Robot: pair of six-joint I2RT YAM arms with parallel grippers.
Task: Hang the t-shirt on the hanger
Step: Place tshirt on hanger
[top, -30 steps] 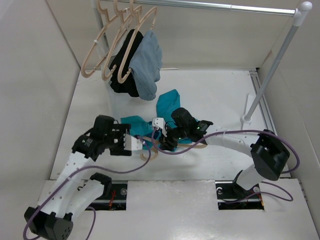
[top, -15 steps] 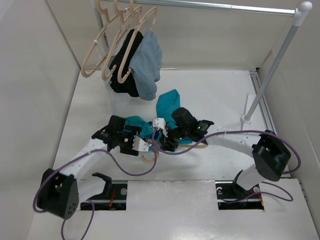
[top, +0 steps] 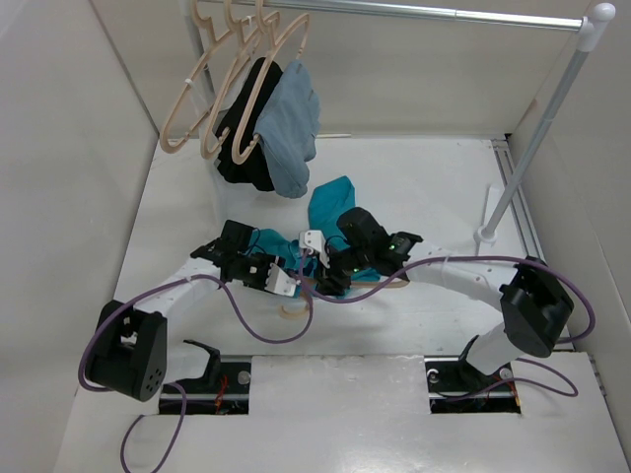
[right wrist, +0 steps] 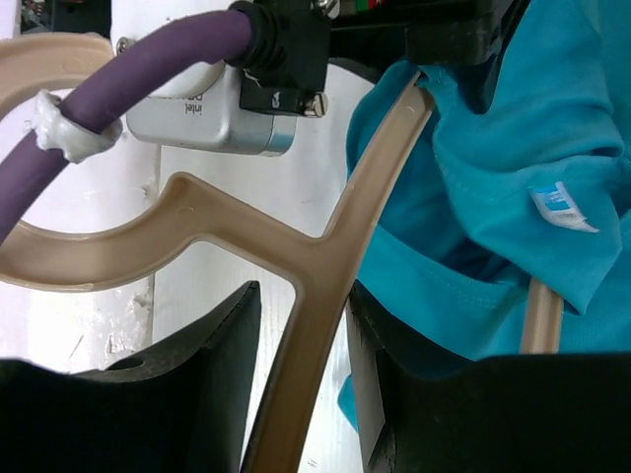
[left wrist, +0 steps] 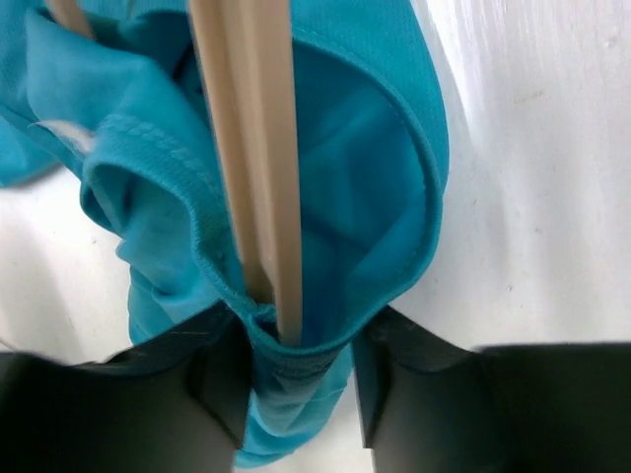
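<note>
The teal t-shirt [top: 330, 202] lies crumpled on the white table between my two grippers. The beige hanger [top: 292, 309] lies partly inside it, with its hook sticking out toward the near edge. My left gripper [top: 286, 281] is closed on a fold of the t-shirt's hem [left wrist: 296, 384], and one hanger arm [left wrist: 251, 148] runs into that fold. My right gripper [top: 330, 281] is shut on the hanger [right wrist: 315, 256] just below the hook fork. The t-shirt [right wrist: 493, 128] with its white label [right wrist: 562, 205] hangs over the hanger arm to the right.
Several more beige hangers [top: 212, 89] hang on the metal rail [top: 444, 13] at the back left. One carries a black garment [top: 242, 148] and a grey-blue garment [top: 291, 128]. The rail's post and foot [top: 488, 232] stand at the right. Walls close in on both sides.
My left arm has swung in from the left, stretched out low over the table and reached the t-shirt's near edge. My right gripper and the hanger have barely moved.
</note>
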